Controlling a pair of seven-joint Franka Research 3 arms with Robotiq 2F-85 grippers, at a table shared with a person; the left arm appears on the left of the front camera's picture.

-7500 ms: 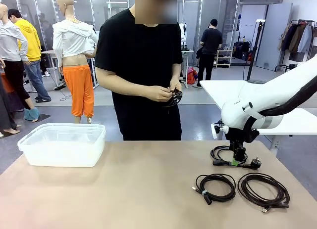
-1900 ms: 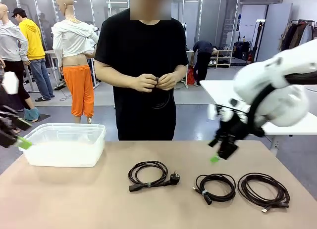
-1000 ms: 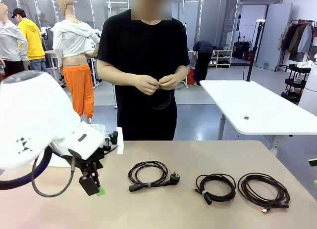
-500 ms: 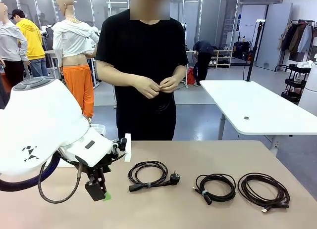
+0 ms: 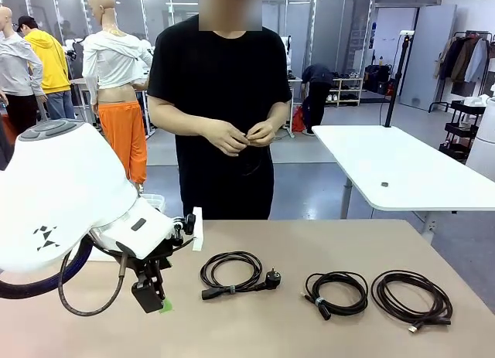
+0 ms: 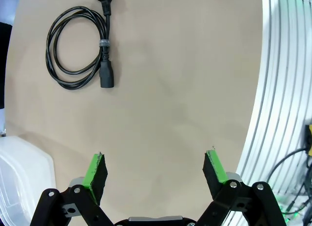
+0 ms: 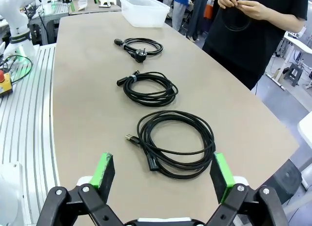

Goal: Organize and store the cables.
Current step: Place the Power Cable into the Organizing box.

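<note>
Cables lie coiled and tied, spaced apart along the table [image 5: 309, 339] so each can be lifted singly: plug-ended coil [image 5: 236, 274], middle coil [image 5: 336, 290], largest coil [image 5: 411, 298]. Left gripper [image 6: 154, 160] hovers beside the plug-ended coil, jaws wide, empty; right gripper [image 7: 162, 160] likewise gapes empty. Person's hands [image 5: 244, 132] seemingly bind another.

Left arm [image 5: 66, 192]: white, rounded shell; small black triangle marking [image 5: 46, 236] on its side; dark hose [image 5: 39, 287] looped behind the wrist. Left gripper [image 6: 155, 168], right gripper [image 7: 161, 170]: black link fingers, silver pivot screws, green pads [image 6: 96, 170].
</note>
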